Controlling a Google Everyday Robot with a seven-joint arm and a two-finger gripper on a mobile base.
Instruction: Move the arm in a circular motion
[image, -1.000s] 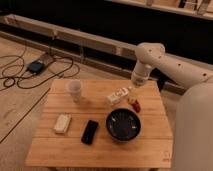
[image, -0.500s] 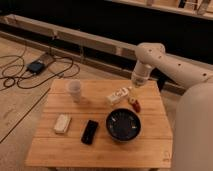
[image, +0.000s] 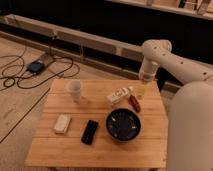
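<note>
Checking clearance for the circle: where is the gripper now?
In the camera view the gripper hangs at the tip of the arm over the far right corner of the table, just right of the white bottle, behind the dark bowl.

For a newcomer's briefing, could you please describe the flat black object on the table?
On the wooden table, whose far right edge the gripper hangs over, find the round dark bowl. Just left of it lies the flat black object, beside a pale block; it alone is thin, dark and rectangular.
</note>
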